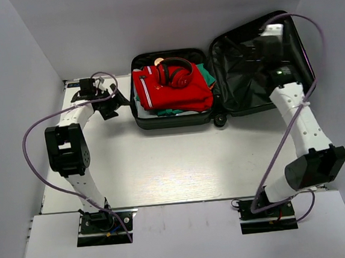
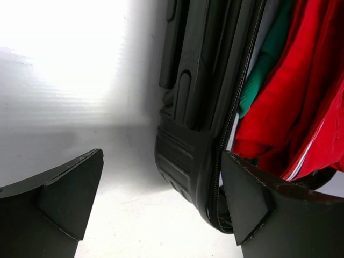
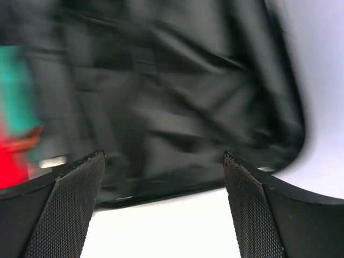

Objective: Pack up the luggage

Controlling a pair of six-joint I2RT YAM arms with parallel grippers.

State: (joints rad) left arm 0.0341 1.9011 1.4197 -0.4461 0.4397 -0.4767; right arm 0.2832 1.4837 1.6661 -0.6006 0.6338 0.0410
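Trouble could come from the headphones [image 1: 176, 73] lying loose on the piled red clothes [image 1: 173, 97]: swinging the lid over might knock them off or keep the halves from meeting. The luggage [image 1: 247, 80] lay open at the far middle of the table [image 1: 163, 166], packed half on the left, lid on the right. The left end effector [image 2: 162, 156] was spread wide at the case's left edge, grasping nothing; contact was unclear. The right end effector [image 3: 162, 154] gaped, released, over the lid lining.
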